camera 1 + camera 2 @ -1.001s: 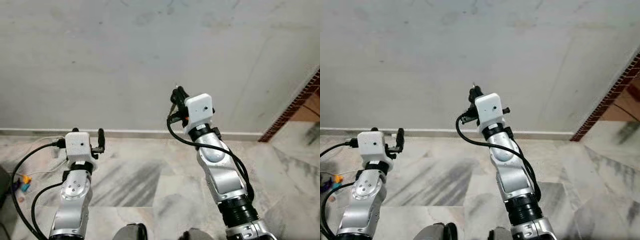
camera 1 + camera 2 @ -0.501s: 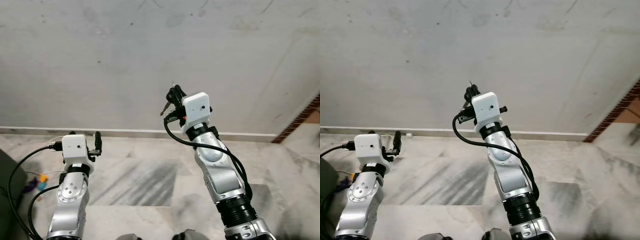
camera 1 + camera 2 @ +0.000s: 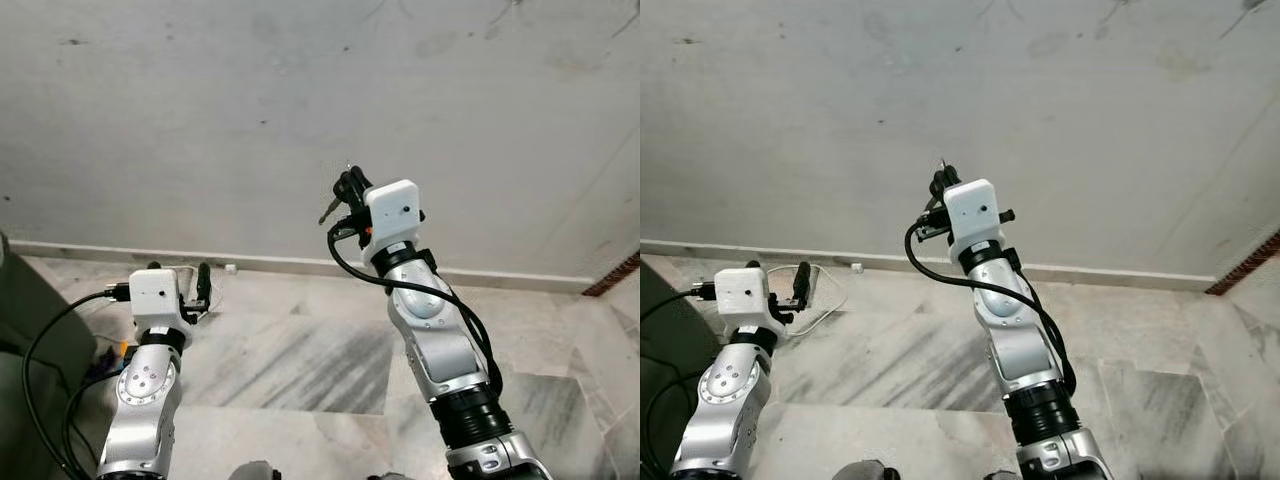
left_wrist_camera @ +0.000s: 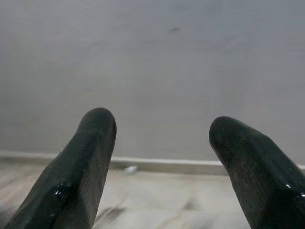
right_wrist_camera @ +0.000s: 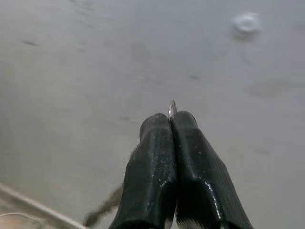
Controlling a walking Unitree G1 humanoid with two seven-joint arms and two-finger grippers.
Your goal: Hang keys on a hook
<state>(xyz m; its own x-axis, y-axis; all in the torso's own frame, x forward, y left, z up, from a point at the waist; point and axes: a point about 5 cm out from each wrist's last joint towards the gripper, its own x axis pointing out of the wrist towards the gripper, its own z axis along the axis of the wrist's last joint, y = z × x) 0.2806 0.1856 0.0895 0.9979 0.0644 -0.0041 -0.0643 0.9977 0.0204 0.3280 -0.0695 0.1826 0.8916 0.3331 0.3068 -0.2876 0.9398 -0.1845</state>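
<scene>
Both black fingers of the right gripper (image 5: pixel 170 119) were clenched on the keys (image 3: pixel 331 208), raised before the grey wall (image 3: pixel 200 120). Well above the marble floor (image 3: pixel 290 360), the left gripper (image 4: pixel 162 138) was held spread.

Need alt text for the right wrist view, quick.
The right gripper has its two black fingers pressed together on a thin metal key ring, with a dangling key blurred below, facing a plain grey plaster wall bearing a small pale round spot.
</scene>
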